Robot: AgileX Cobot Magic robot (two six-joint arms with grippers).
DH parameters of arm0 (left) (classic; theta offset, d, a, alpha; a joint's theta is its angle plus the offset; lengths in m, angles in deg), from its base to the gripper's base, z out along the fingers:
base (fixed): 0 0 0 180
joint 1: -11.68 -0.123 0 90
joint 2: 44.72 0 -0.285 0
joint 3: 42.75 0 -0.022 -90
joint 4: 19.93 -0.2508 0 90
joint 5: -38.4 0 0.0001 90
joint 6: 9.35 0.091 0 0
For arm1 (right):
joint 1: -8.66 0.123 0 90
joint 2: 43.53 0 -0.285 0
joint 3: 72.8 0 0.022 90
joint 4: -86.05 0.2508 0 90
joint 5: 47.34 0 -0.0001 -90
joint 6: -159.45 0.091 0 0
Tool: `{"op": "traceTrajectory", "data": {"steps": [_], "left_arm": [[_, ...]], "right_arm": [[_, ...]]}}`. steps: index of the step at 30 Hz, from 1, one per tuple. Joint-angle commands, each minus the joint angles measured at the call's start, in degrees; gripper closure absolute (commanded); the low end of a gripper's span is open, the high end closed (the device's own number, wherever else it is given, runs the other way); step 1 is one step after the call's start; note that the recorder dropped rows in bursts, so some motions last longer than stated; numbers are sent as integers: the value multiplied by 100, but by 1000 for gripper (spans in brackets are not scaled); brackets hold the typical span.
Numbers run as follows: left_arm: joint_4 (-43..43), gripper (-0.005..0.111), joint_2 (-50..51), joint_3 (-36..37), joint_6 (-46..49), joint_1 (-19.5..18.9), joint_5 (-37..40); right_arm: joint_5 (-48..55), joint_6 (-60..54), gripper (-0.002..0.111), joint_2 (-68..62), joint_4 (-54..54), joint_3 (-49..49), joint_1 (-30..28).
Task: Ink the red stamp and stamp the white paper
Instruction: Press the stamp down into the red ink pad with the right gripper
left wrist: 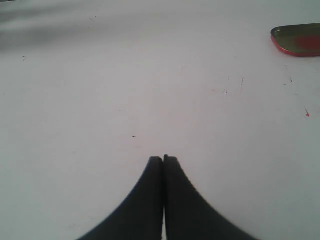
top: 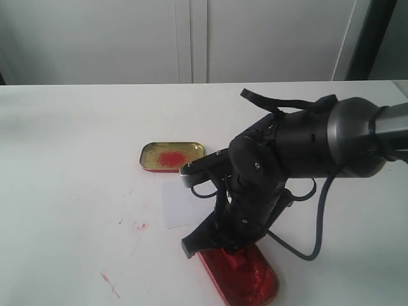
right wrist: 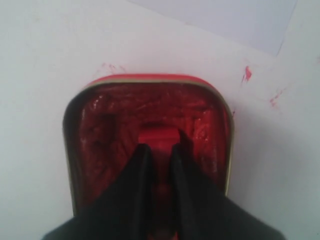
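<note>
The red stamp [right wrist: 158, 136] is pinched between the fingers of my right gripper [right wrist: 161, 146], its block pressed down into the red ink of the oval ink tin [right wrist: 110, 125]. From outside, the right gripper [top: 234, 254] reaches down into that tin [top: 252, 280] at the table's front edge, and the stamp [top: 237, 258] shows only as a small red block. The white paper [top: 178, 205] lies flat just behind the tin; its corner [right wrist: 235, 20] also shows past the tin in the right wrist view. My left gripper [left wrist: 163, 159] is shut and empty over bare table.
A shallow gold tin lid [top: 171, 156] with a red smear lies behind the paper; its edge [left wrist: 297, 40] shows in the left wrist view. Red ink smudges [top: 139, 225] mark the white table [top: 64, 159] left of the paper.
</note>
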Motion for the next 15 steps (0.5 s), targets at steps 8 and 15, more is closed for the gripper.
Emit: {"op": "traceTrajectory", "data": {"steps": [8,15], "left_arm": [[-9,107,-15,29,6,0,-6],[-9,107,-15,29,6,0,-6]], "right_arm": [[-123,-114,108,111,177,241,-74],[-135,-849,108,111,1181,241,-437]]}}
